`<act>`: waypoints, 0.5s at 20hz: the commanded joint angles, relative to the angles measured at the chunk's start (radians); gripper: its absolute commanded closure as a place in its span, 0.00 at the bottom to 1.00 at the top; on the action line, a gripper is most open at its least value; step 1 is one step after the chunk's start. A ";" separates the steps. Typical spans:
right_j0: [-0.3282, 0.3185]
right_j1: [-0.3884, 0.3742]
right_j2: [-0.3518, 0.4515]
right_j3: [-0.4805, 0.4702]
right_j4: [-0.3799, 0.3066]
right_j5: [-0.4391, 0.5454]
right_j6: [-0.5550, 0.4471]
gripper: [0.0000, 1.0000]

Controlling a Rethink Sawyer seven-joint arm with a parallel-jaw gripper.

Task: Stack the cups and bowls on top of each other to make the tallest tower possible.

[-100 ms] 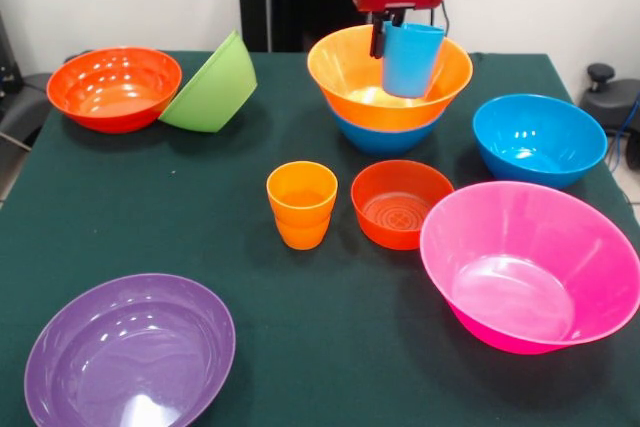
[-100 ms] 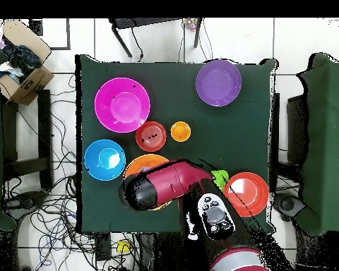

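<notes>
Two bowls sit at the far left, a red-orange bowl [image 1: 113, 87] with a lime green bowl [image 1: 211, 86] leaning on its rim. Near the front lies the purple bowl [image 1: 129, 352]. At the middle stand an orange cup [image 1: 301, 204] and a small red-orange bowl [image 1: 401, 203]. My gripper [image 1: 392, 39] is closed on the light blue cup [image 1: 411, 59], above the orange bowl [image 1: 350, 82] nested in a blue bowl [image 1: 380, 138]. At right are another blue bowl [image 1: 539, 139] and the pink bowl [image 1: 531, 263].

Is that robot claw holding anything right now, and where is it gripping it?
Yes: the gripper holds the light blue cup by its rim.
</notes>
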 commanded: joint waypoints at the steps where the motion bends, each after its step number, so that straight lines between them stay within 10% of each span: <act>1: -0.017 0.041 0.056 -0.006 -0.045 0.003 -0.077 1.00; 10: -0.014 0.076 0.033 -0.020 -0.081 -0.012 -0.075 1.00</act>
